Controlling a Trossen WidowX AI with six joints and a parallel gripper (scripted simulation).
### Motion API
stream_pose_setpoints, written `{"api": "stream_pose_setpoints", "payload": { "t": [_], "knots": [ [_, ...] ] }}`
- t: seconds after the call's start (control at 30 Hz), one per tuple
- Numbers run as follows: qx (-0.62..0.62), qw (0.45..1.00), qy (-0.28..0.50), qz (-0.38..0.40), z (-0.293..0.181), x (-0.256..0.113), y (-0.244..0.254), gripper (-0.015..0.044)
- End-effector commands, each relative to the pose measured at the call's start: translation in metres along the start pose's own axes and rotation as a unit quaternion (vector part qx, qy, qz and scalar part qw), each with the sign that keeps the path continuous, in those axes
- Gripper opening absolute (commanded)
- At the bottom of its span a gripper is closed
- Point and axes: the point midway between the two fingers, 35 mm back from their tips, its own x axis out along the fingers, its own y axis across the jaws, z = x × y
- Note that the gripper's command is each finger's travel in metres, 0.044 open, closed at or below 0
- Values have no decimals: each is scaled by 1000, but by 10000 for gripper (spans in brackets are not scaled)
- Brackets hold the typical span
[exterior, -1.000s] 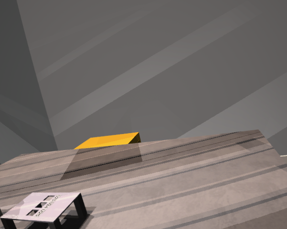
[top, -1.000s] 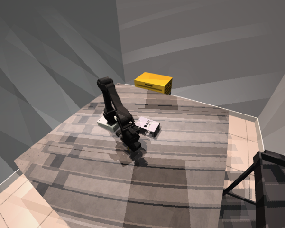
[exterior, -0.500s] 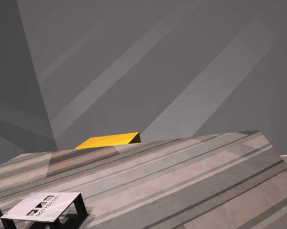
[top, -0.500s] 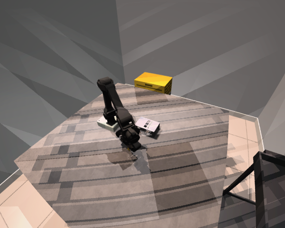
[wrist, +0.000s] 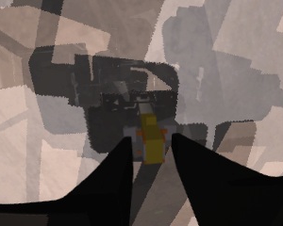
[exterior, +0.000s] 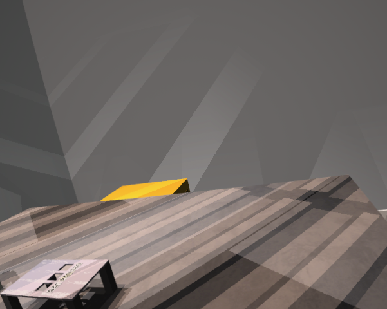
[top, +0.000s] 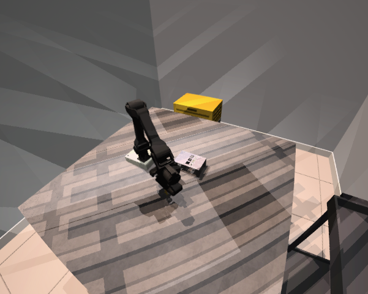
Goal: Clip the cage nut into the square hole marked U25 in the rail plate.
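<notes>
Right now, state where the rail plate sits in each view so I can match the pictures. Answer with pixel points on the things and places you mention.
Top: the rail plate (top: 198,162) (exterior: 90,269) is near the centre, right of the arm's white base (top: 132,155).
Exterior: bottom left corner, standing on dark legs.
Wrist: not in it.
Shared landmark: the yellow box (top: 198,100) (exterior: 147,189), beyond the table in top and exterior only.

To the rear of the table (top: 177,253) (exterior: 199,232), you have a yellow cabinet (top: 193,106) (exterior: 147,190) near the corner of the grey walls (top: 256,63) (exterior: 187,83). In the top view, you can see a black-framed stand (top: 332,228) at the right, over pale floor tiles (top: 310,163).
</notes>
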Motion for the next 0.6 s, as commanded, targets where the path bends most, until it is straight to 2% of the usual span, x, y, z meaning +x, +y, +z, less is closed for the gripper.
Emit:
{"api": "stream_pose_setpoints", "payload": {
  "t": [0.0,0.37,0.47,0.57],
  "knots": [
    [0,1000,-1,-1,1,0,-1,120],
    [0,1000,-1,-1,1,0,-1,120],
    [0,1000,0,0,0,0,0,41],
    [0,1000,0,0,0,0,0,35]
  ]
}}
